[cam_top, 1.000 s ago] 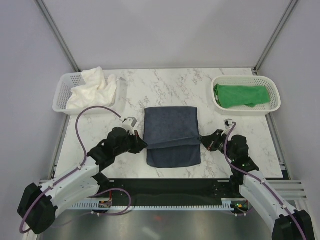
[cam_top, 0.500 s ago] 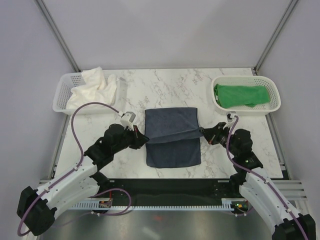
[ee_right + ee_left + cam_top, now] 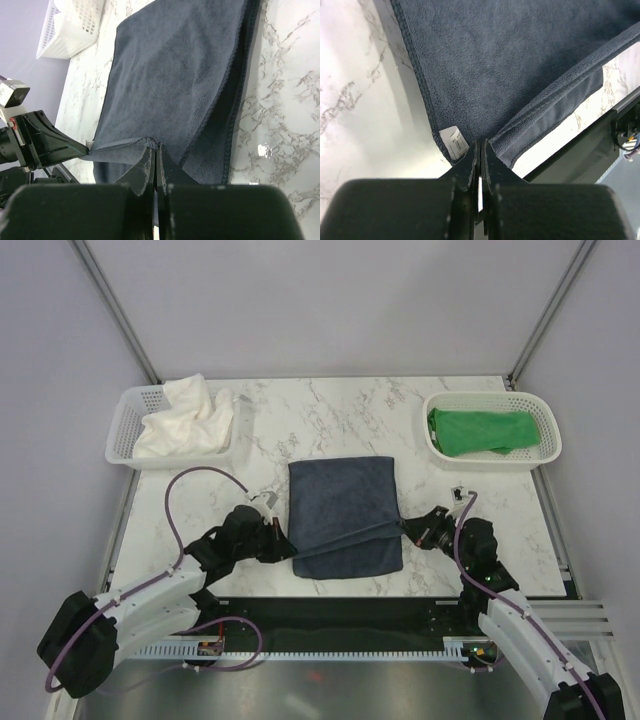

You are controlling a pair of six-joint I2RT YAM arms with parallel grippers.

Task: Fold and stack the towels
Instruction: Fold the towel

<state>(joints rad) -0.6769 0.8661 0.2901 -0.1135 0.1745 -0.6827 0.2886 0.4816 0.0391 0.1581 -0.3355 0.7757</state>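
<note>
The navy towel [image 3: 343, 500] lies in the middle of the marble table, one edge lifted and drawn across it near its front end. My left gripper [image 3: 290, 544] is shut on the left corner of that edge, and my right gripper [image 3: 406, 530] is shut on the right corner. In the left wrist view the closed left gripper [image 3: 481, 143] pinches the navy towel [image 3: 510, 65] beside its white label [image 3: 453, 140]. The right wrist view shows the right gripper [image 3: 156, 149] clamped on the bunched hem of the navy towel [image 3: 185, 75]. A cream towel [image 3: 185, 415] and a green towel [image 3: 485, 430] lie apart.
The cream towel fills a white mesh basket [image 3: 122, 425] at the back left. The green towel lies in a second white basket [image 3: 547, 445] at the back right. The black rail of the arm bases [image 3: 340, 635] runs along the table's near edge.
Both grippers stayed shut on the navy towel's edge. They first carried it toward the far side, then pulled it back, and the held edge now lies closer to the towel's front end.
</note>
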